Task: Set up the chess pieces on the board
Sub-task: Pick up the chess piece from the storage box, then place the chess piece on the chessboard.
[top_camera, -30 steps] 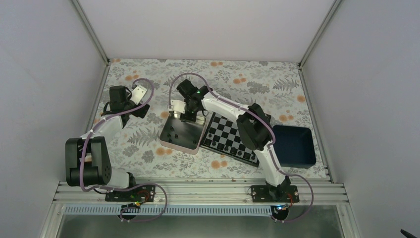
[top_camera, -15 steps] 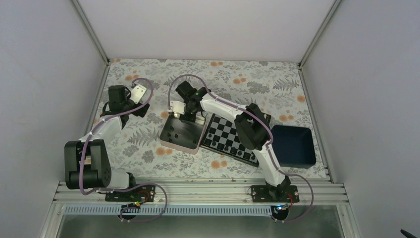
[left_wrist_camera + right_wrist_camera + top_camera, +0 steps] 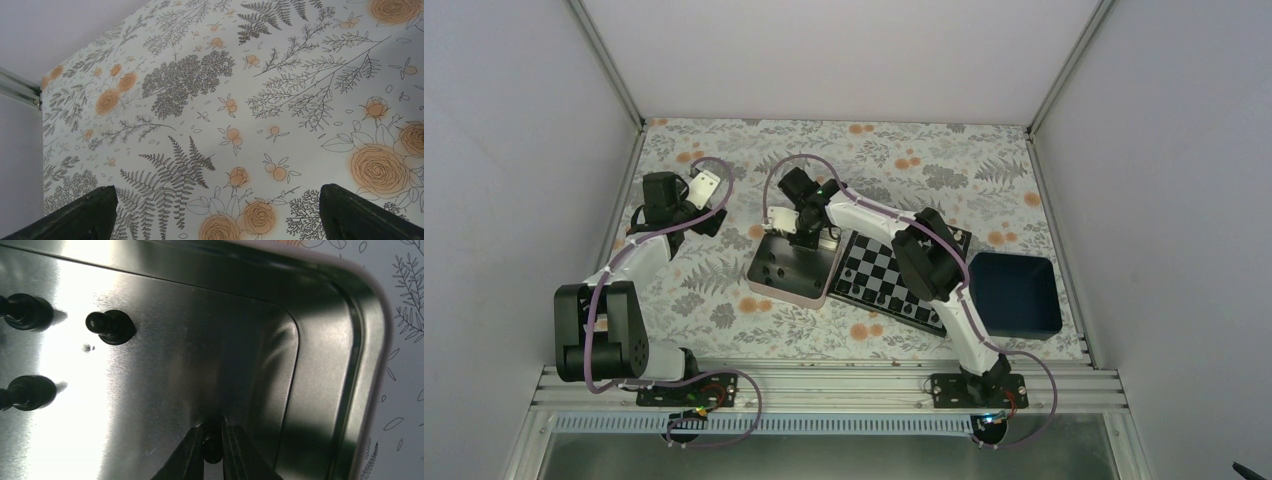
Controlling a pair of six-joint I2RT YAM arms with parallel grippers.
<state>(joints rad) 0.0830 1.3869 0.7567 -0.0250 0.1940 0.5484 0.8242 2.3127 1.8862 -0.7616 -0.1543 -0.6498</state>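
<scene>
The checkered board [image 3: 894,275] lies right of the silver tin [image 3: 790,272], with a few black pieces on its near edge. My right gripper [image 3: 802,236] reaches into the tin's far corner. In the right wrist view my right gripper [image 3: 212,440] is shut on a tiny black chess piece [image 3: 212,446] against the tin's floor. Three more black pieces [image 3: 111,326] lie on the tin's floor at the left. My left gripper [image 3: 709,222] hovers over the floral cloth left of the tin, open and empty; its fingertips [image 3: 75,215] frame bare cloth.
A dark blue tray [image 3: 1017,293] stands right of the board. The tin's raised wall [image 3: 362,365] curves close to the right gripper. Floral cloth covers the table; grey walls enclose it on three sides.
My right gripper has moved slightly lower. The left arm has not moved.
</scene>
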